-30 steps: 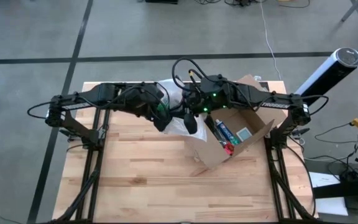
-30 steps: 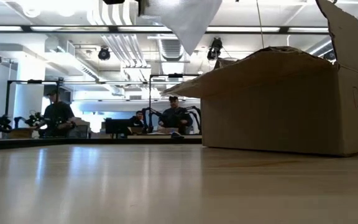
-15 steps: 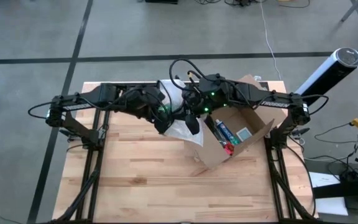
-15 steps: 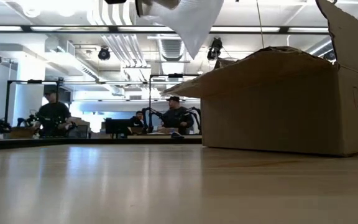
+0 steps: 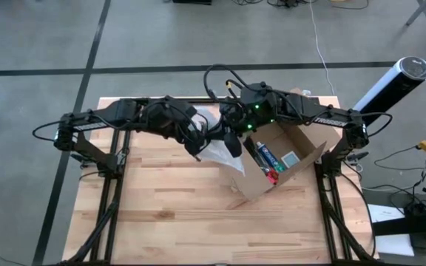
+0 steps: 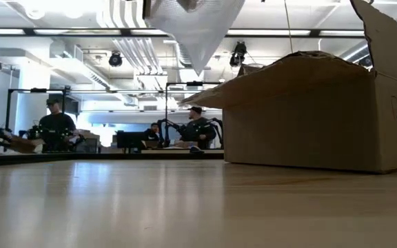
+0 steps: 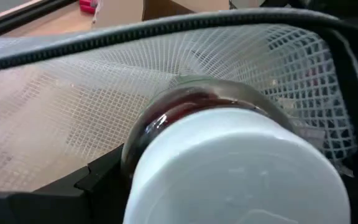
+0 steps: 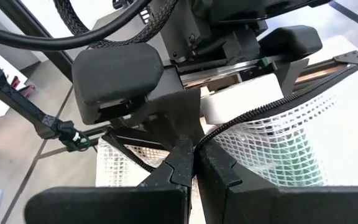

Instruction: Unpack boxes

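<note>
Though the cardboard box [image 5: 283, 159] bears scrawled marks, nothing readable

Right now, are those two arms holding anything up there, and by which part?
Yes. The right fingers pinch the mesh zip pouch by its zipper edge, holding it above the table. The left gripper is around a white-capped jar inside it; its grip is unclear.

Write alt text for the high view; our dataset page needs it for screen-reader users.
Two dark robot arms meet above a wooden table, holding a white mesh zip pouch in the air between the left hand and right hand. Beside them sits an open brown cardboard box with small items inside.
</note>
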